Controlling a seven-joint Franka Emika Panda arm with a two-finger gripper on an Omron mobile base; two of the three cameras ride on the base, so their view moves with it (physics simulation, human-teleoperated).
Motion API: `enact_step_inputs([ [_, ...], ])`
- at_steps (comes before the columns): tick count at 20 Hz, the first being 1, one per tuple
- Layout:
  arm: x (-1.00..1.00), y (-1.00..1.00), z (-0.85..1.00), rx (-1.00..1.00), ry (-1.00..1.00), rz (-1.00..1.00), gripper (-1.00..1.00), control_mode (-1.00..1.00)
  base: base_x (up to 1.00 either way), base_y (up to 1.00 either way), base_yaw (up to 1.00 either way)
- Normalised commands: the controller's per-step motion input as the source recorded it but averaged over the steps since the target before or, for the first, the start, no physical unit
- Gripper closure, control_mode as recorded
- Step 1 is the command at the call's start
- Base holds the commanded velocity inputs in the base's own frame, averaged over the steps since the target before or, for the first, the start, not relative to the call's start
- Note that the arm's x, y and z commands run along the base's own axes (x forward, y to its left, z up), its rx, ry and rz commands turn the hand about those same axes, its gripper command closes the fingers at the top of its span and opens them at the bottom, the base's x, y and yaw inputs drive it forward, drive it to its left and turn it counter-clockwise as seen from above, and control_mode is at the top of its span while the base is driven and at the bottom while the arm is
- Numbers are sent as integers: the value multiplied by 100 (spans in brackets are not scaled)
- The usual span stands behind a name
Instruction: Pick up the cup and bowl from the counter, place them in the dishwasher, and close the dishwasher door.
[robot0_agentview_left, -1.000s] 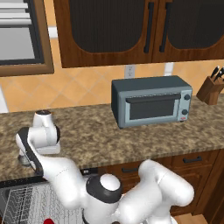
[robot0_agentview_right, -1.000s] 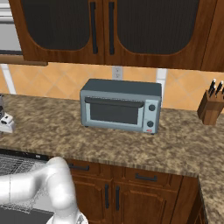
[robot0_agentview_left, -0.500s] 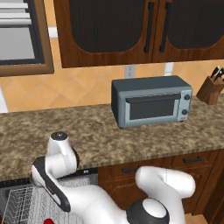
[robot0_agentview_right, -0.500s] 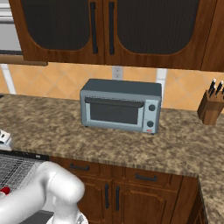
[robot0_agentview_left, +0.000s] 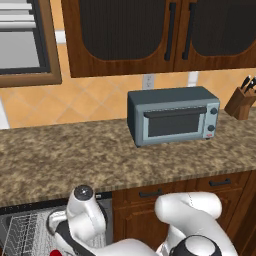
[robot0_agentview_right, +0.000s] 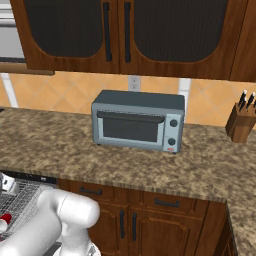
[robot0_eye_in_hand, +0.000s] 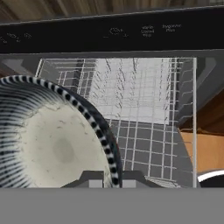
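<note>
Dishwasher (robot0_eye_in_hand: 131, 100) rack, bowl (robot0_eye_in_hand: 52, 140) in tool (robot0_eye_in_hand: 105, 179)

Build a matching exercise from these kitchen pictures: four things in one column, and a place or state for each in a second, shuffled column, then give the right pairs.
Things
1. bowl
2. toaster oven
3. knife block
4. dishwasher

Places or states
A. stands in the middle of the counter, door shut
B. open, its white wire rack showing
C. pinched at its rim by the gripper
D. at the far right end of the counter

Pairs: 1-C, 2-A, 3-D, 4-B
</note>
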Motion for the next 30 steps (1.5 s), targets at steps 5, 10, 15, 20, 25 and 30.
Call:
enact_step_inputs([
  [5, 0, 1, -24, -4, 0, -19, 100, -100, 0, 0, 0],
  [10, 19, 20, -12, -2, 1, -16, 100, -100, 0, 0, 0],
  [15, 13, 15, -7, -1, 1, -6, 100, -100, 0, 0, 0],
  [20, 11, 0, -42, -4, 3, -3, 100, -100, 0, 0, 0],
  [25, 20, 3, -68, -5, 5, -3, 100, -100, 0, 0, 0],
  [30, 8, 23, -76, -1, 3, 0, 100, -100, 0, 0, 0],
])
